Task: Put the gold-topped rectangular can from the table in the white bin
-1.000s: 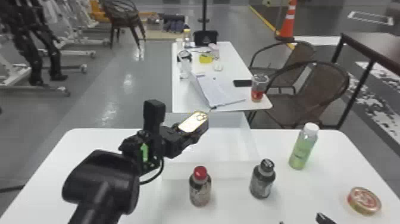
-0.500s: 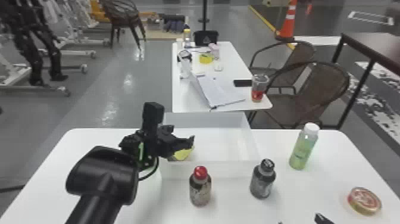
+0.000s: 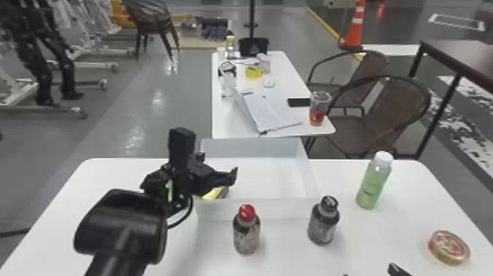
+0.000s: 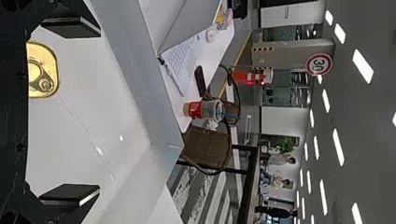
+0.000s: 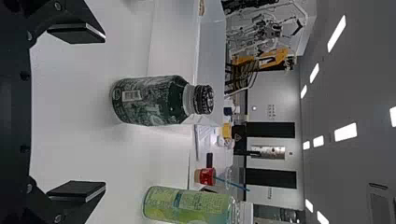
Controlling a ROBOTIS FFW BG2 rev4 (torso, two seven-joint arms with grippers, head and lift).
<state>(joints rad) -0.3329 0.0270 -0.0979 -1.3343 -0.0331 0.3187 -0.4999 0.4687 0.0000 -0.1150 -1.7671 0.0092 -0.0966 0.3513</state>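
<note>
The floor [image 3: 187, 99] is gray, brown chairs [image 3: 390, 106] stand beside a long white table [image 3: 229, 123], an orange cone [image 3: 355, 31] is farther back, and bright lights [image 4: 363, 66] shine up high.

Can [image 3: 213, 193] in bin [image 3: 253, 148], btls [image 3: 246, 235] in frt

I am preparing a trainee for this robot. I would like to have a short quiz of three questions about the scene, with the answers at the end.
1. Where is the can?
A) In the bin
B) On the far table
C) On a chair

2. True or false: the fingers of the left gripper are apart, with nothing held between them.

3. Fill in the word: in the head view, the leftmost bottle on the near table has a ____ cap.

Key: 1 A; 2 true; 3 red.
</note>
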